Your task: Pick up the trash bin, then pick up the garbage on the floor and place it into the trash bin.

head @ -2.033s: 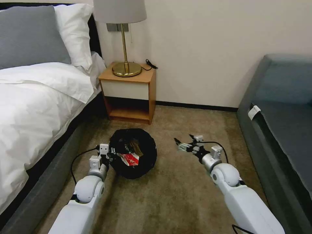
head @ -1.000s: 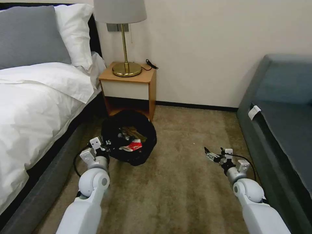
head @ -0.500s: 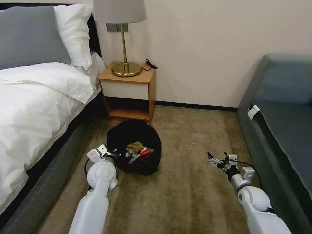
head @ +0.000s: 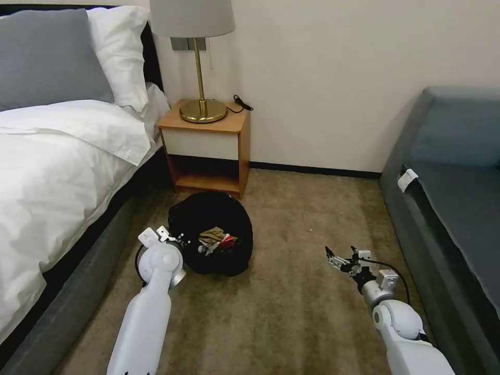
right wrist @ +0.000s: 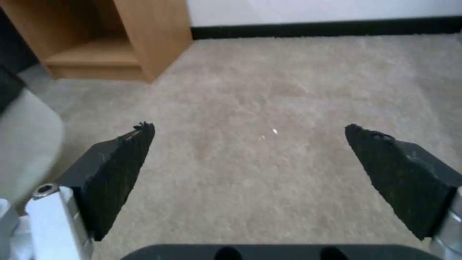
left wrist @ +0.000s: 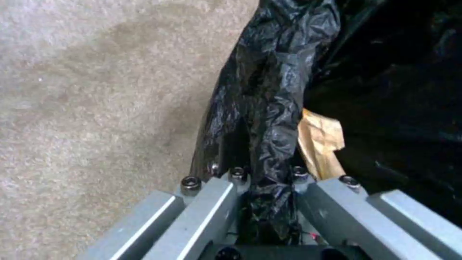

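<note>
My left claw (left wrist: 267,180) pinching the trash bin (head: 211,239) rim at its nine o'clock, right claw (head: 339,256) spread wide above carpet (head: 291,307).

My left tool (left wrist: 267,187) is pinching the trash bin (left wrist: 274,108) by its crinkled black rim, brown paper (left wrist: 320,144) lying just inside, carpet (left wrist: 96,90) alongside.

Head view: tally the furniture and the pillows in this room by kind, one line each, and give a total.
Bed: 1
Nightstand: 1
Lamp: 1
Sofa: 1
Grey pillow: 1
White pillow: 1
Total: 6
</note>
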Available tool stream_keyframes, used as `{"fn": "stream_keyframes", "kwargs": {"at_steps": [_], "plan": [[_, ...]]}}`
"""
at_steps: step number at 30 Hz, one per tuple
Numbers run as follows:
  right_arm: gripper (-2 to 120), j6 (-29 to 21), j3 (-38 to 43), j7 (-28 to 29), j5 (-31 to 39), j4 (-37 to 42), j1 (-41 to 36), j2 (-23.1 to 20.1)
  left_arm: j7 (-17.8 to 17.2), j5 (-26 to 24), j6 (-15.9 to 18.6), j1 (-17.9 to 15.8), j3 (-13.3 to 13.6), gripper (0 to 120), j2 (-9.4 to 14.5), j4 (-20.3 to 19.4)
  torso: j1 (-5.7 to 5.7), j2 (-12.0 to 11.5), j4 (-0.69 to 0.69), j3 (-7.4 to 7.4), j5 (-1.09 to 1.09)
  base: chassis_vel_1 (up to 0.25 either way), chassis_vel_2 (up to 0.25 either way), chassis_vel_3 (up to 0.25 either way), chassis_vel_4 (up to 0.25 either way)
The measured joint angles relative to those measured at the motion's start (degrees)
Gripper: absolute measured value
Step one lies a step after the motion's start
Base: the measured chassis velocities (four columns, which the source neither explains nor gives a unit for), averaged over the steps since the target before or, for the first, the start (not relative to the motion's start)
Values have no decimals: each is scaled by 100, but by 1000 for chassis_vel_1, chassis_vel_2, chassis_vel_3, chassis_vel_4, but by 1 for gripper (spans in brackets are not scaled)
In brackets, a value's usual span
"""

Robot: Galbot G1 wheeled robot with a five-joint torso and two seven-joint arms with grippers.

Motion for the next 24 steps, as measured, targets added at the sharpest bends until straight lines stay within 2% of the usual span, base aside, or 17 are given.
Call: {"fn": "stream_keyframes", "kwargs": {"at_steps": [8,9,11,13,15,17,18,23,24], "plan": [[100,1,-20,0,1,-24,54,32,-111,-109,96,-141,6,2,-43,200,0,0,0,0,0,0,0,0,0],[100,9,-18,0,1,-51,54,36,-116,-111,109,-149,6,8,-41,215,0,0,0,0,1,0,0,0,0],[100,18,-16,-1,1,-67,54,39,-116,-111,126,-151,5,11,-35,220,0,0,0,0,2,0,0,0,0],[100,38,-3,-3,1,-93,54,47,-95,-108,161,-144,6,26,0,217,0,0,0,0,1,0,0,0,0],[100,40,-1,-3,1,-93,54,50,-87,-98,180,-131,6,30,9,210,0,0,0,0,1,0,0,0,0],[100,40,7,-3,9,-63,46,65,-62,-30,224,-77,11,39,31,151,0,0,0,0,1,0,0,0,0],[100,40,7,-3,9,-63,46,65,-62,-30,224,-77,11,39,31,151,0,0,0,0,1,0,0,0,0],[100,33,15,1,14,14,-11,92,34,200,299,60,37,60,94,-65,0,0,0,0,0,0,0,0,0],[100,33,15,1,14,14,-11,92,34,200,299,60,37,60,94,-65,0,0,0,0,0,0,0,0,0]]}}
